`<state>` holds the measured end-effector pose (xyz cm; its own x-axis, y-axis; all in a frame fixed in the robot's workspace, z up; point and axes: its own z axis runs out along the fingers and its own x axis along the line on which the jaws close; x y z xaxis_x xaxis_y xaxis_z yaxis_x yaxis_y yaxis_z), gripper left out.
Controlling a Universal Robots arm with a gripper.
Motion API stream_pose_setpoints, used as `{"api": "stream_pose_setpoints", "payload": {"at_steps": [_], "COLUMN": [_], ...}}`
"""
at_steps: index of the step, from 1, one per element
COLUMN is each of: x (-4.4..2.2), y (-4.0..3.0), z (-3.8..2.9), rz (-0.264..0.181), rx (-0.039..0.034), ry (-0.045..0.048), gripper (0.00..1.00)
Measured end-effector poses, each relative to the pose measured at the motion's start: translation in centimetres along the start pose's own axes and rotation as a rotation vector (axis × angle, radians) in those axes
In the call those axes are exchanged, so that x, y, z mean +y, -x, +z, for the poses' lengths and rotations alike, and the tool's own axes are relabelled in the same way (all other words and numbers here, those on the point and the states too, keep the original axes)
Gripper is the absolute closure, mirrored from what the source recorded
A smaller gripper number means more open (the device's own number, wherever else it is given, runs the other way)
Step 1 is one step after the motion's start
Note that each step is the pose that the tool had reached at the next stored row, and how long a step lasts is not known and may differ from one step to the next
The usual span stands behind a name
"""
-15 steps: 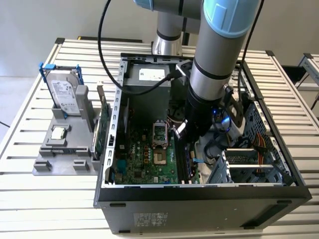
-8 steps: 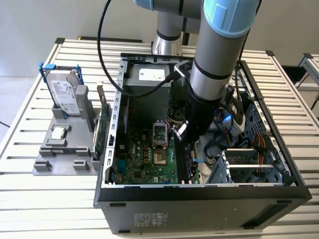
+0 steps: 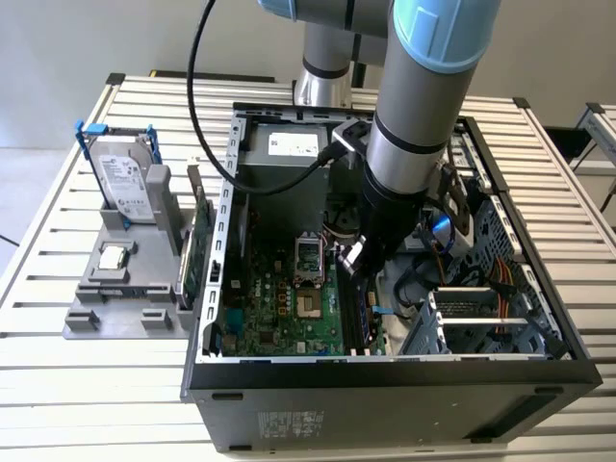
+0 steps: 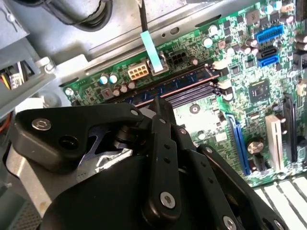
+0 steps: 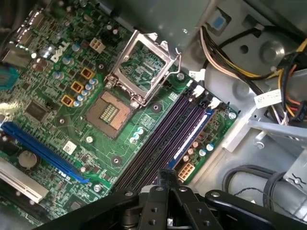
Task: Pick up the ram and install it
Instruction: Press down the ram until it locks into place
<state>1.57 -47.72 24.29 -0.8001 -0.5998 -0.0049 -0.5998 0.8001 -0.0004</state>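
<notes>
Right, arm's down inside the open PC case (image 3: 539, 318) on the slatted table (image 3: 58, 385), gripper (image 3: 352, 258) sitting low over the motherboard (image 3: 279, 308) at the memory slots.

Ram (image 4: 172, 86): in the second wrist view it's a long dark-blue stick lying along the slot row near the board's edge, just past the gripper tip (image 4: 160, 103). Same blue strip shows in the first wrist view (image 5: 194, 139), in the outermost slot, next to the dark empty slots (image 5: 163, 143). Looks seated in the slot, tho can't tell if it's fully clipped.

Jaws: fingers look drawn together, closed w/ nothing visible between them; tip points right at the slot row, ram just beyond it. Contact w/ the ram — can't tell.

CPU socket (image 5: 144, 62) stands w/ its metal frame flipped up. Over at the exterior view's left, a grey tray (image 3: 106, 308) holds a hard drive (image 3: 123, 183) upright and a small silver chip (image 3: 114, 256), well apart from the gripper.
</notes>
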Motion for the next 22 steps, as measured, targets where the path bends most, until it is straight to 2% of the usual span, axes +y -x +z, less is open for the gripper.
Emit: {"api": "stream_pose_setpoints", "payload": {"at_steps": [22], "x": [0.13], "y": [0.10], "z": [0.00], "rz": [-0.276], "rx": [0.0000], "ry": [0.0013], "gripper": [1.00]}}
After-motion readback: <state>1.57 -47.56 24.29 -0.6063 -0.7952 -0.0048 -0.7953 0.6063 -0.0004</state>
